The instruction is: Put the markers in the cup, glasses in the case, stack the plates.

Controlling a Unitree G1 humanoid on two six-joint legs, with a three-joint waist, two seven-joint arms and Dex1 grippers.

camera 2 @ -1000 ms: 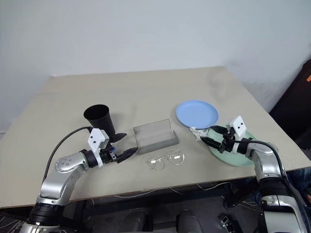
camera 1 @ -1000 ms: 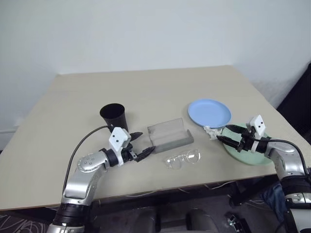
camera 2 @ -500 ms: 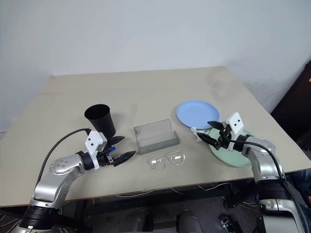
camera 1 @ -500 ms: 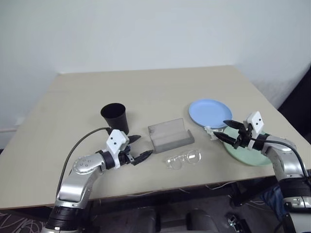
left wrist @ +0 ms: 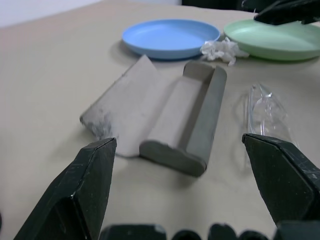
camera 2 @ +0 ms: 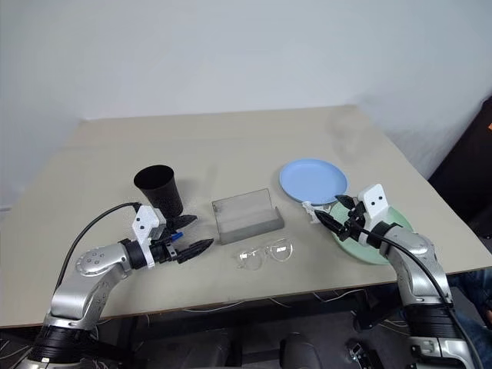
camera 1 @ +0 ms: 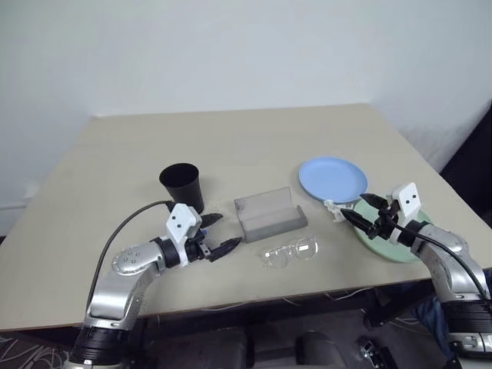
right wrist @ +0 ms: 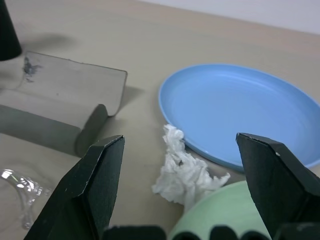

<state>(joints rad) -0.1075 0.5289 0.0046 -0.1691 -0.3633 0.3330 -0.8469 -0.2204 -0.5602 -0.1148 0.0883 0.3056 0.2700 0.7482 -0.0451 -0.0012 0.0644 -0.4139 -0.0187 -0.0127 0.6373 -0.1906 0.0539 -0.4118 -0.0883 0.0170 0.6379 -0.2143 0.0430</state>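
Beige surface (camera 1: 254, 138): both claws wide, empty. Right claw (camera 1: 361, 214) at green plate (camera 1: 400, 247) 10 o'clock; grip rim, stack next.

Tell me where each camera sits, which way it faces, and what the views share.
Head stereo pair: looks forward and down at the table; both arms show, left gripper and right gripper open.
Left wrist view: looks along its gripper at the open case and glasses.
Right wrist view: looks along its gripper at the tissue wad and blue plate.
Shared: both wrist views show case, blue plate, tissue and green plate.
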